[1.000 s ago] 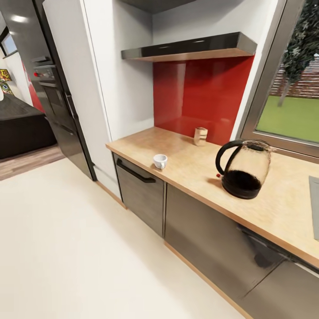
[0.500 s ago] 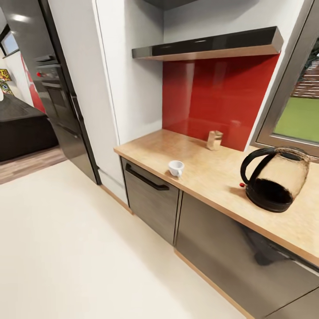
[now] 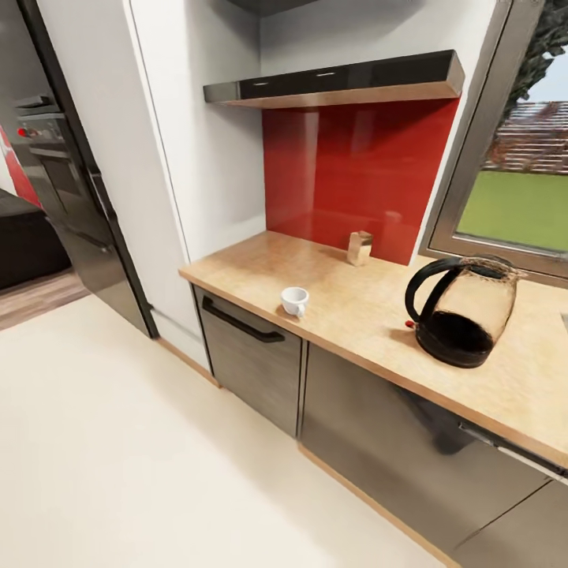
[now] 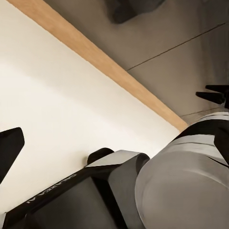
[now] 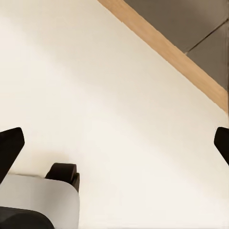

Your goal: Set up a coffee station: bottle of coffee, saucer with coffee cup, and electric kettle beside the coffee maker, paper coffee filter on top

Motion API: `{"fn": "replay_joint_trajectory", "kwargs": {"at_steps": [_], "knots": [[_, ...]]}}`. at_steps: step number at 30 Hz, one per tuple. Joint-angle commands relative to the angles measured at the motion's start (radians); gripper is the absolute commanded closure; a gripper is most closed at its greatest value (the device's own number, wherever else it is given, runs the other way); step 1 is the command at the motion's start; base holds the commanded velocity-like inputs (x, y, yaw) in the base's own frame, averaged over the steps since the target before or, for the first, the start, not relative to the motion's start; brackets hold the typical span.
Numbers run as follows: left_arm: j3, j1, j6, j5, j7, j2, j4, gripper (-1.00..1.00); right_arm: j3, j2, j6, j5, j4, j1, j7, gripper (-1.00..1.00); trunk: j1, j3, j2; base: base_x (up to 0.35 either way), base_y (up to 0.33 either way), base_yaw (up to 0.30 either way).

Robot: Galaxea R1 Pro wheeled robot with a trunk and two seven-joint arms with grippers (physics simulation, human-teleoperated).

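Camera swung since before; coffee cup (image 3: 294,300), electric kettle (image 3: 463,312) on kitchen countertop (image 3: 355,315); both pincers spread

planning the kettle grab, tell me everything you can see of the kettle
The kettle stands upright on the countertop, below the window and well apart from the cup. Its rounded body looks see-through and glossy, darkest toward the black base. A black loop handle arches on the side toward the cup, with a small red dot low beside it. Nothing but the worktop touches it.
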Motion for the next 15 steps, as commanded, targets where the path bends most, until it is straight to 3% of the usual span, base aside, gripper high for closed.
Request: {"fn": "replay_joint_trajectory", "kwargs": {"at_steps": [1,6,15], "knots": [[-0.008,-0.001,-0.006,0.008,0.001,0.001,0.000,-1.00,-0.008,0.001,-0.003,0.005,0.001,-0.001,0.009,-1.00,0.000,-0.001,0.000,0.002,0.045,-0.262],[-0.008,-0.001,-0.006,0.008,0.002,0.001,0.000,-1.00,-0.008,0.001,-0.003,0.005,0.001,-0.001,0.009,-1.00,0.000,-0.001,0.000,0.033,0.160,-0.155],[-0.006,-0.001,-0.006,0.008,0.002,0.001,0.000,-1.00,-0.009,0.000,-0.002,0.005,0.001,-0.001,0.011,-1.00,0.000,-0.001,0.000,0.115,0.293,-0.020]]}}
